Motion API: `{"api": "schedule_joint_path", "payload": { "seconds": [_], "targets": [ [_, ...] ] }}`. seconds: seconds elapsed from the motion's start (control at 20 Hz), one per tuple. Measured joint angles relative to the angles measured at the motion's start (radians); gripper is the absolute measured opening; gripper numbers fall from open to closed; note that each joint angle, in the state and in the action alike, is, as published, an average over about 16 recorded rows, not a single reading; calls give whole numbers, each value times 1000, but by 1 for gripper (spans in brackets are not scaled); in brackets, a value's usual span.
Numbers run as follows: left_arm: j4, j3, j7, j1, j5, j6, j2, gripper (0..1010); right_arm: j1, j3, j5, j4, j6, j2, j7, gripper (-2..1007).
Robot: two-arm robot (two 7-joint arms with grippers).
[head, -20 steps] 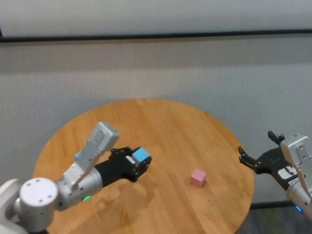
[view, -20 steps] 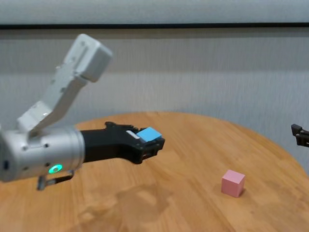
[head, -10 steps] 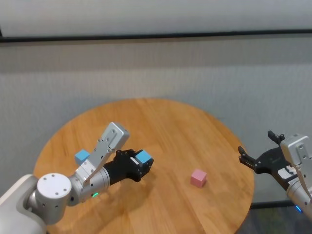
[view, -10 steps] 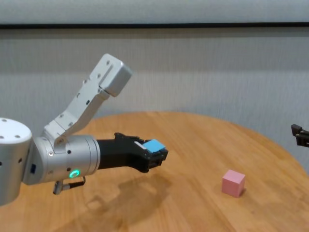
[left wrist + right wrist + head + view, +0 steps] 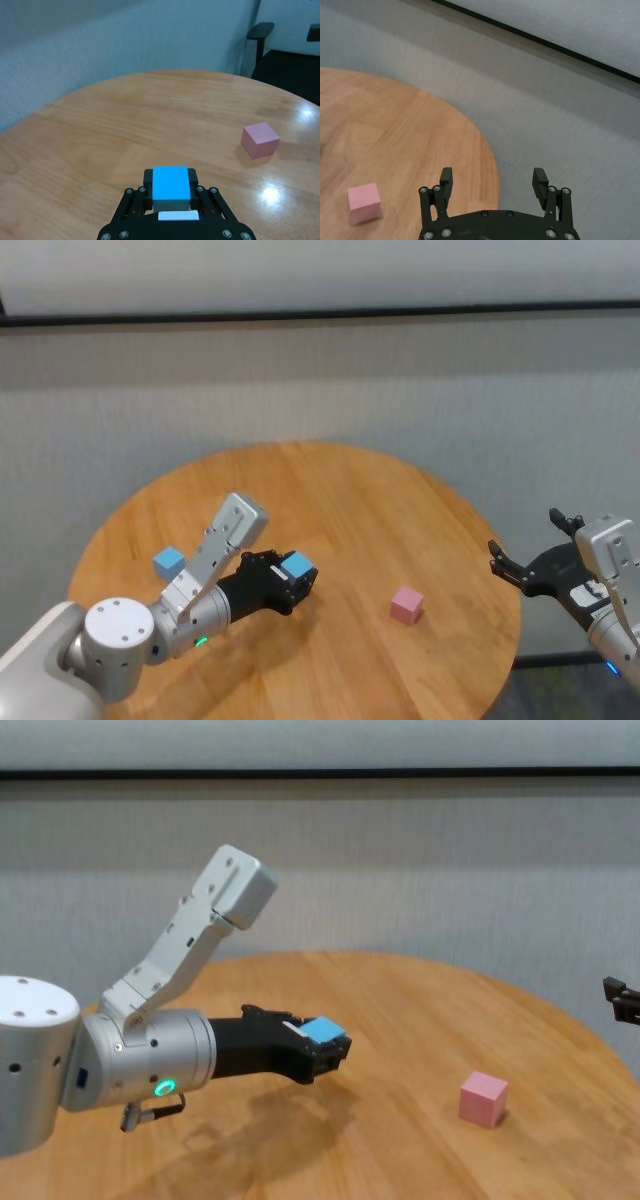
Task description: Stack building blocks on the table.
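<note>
At centre-left of the head view, the left hand [image 5: 290, 575] is clamped on a light blue block [image 5: 297, 565] above the desk [image 5: 350, 490]; the pink block [image 5: 406, 605] lies to its lower right. The right hand [image 5: 520, 565] hangs open off the desk's right edge.

Right gripper [image 5: 625, 1000] cut off at chest view's 3 o'clock edge, only a finger tip shows. Held blue block [image 5: 171, 189]: lower part hidden in the jaws. Second blue block [image 5: 169, 562] probably behind the left arm in chest view.
</note>
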Motion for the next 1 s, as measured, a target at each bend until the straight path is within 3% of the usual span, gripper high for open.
{"api": "schedule_joint_path", "payload": {
  "seconds": [0.7, 1.0],
  "targets": [
    [29, 3, 10, 7, 25, 12, -11, 404, 0, 0, 0, 0, 0, 0, 0, 1005],
    [39, -2, 17, 4, 34, 21, -13, 479, 0, 0, 0, 0, 0, 0, 0, 1005]
  ]
}}
